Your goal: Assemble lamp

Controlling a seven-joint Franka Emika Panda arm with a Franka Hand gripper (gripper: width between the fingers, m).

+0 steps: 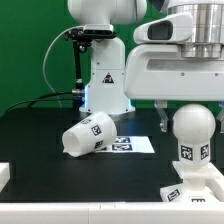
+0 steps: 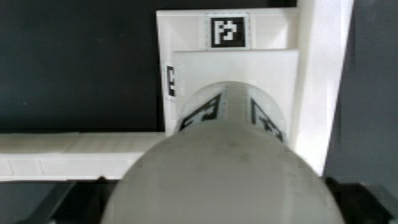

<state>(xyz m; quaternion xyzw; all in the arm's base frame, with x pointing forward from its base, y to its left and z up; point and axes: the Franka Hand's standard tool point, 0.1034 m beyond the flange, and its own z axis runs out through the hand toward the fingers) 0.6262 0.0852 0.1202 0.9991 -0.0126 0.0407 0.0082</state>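
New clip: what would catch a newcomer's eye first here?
The rounded bulb stands upright on the lamp base at the exterior view's right, directly beneath the gripper; it fills the wrist view. The shade lies tipped on its side on the black table, beside the marker board.

backdrop: green wall | surface: black table | light: even

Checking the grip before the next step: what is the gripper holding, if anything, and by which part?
The gripper straddles the bulb at its rounded head, above the base. The fingers clamp it.
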